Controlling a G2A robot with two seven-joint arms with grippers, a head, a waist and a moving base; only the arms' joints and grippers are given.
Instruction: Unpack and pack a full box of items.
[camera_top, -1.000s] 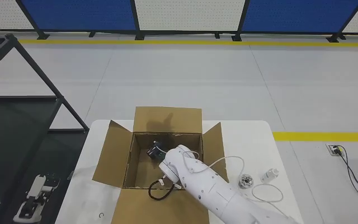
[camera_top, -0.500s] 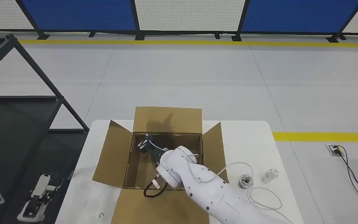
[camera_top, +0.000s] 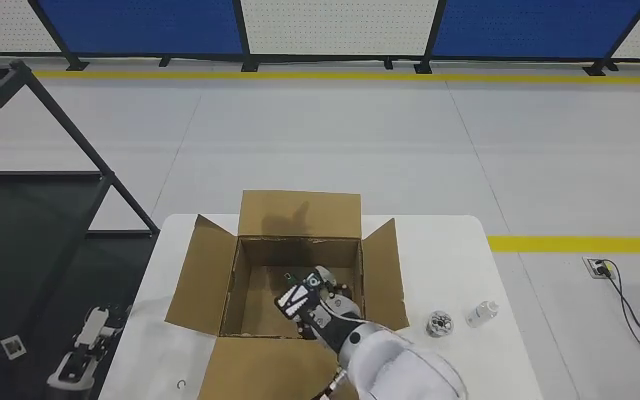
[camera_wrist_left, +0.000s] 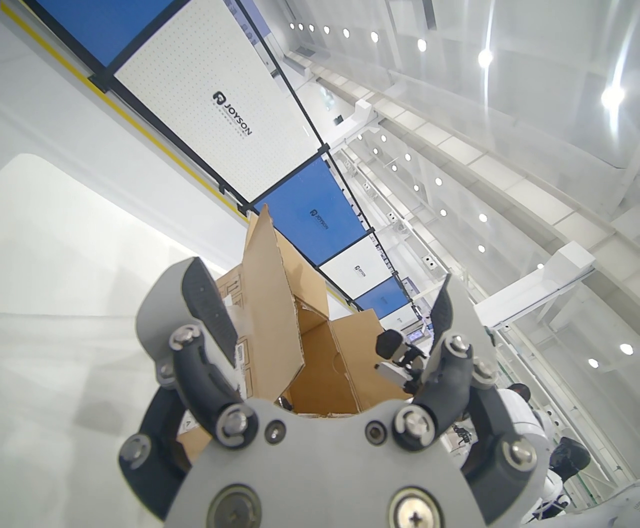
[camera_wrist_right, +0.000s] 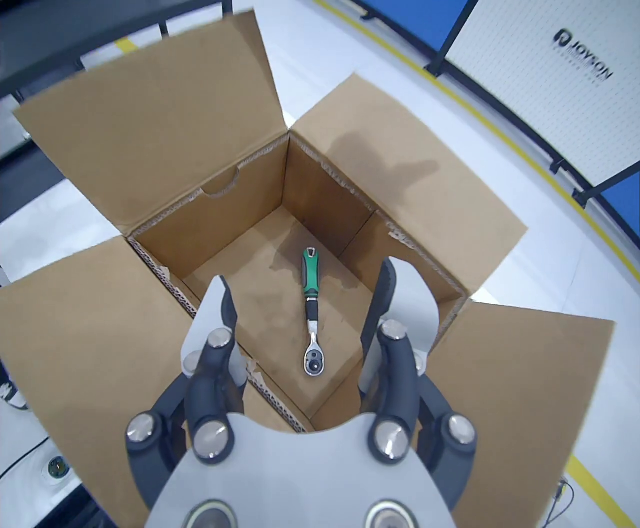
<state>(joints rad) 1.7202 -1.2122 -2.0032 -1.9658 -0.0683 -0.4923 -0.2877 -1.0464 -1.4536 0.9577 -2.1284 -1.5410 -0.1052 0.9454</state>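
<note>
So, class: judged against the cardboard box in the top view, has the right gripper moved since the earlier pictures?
Yes. The right gripper has drawn back from the far-left inner corner of the cardboard box toward its near wall, and it is open and empty.

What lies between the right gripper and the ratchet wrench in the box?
Nothing. The right wrist view shows the open right gripper above the ratchet wrench, which lies alone on the bare floor of the box.

The brown cardboard box (camera_top: 300, 212) stands open mid-table (camera_top: 440, 250), with all four flaps spread outward. A ratchet (camera_wrist_right: 311, 310) lies flat on its floor; it has a green-and-black handle and a chrome head. A small clear bottle (camera_top: 481, 313) and a round metal part (camera_top: 437, 323) lie near the table's right edge, just apart.
</note>
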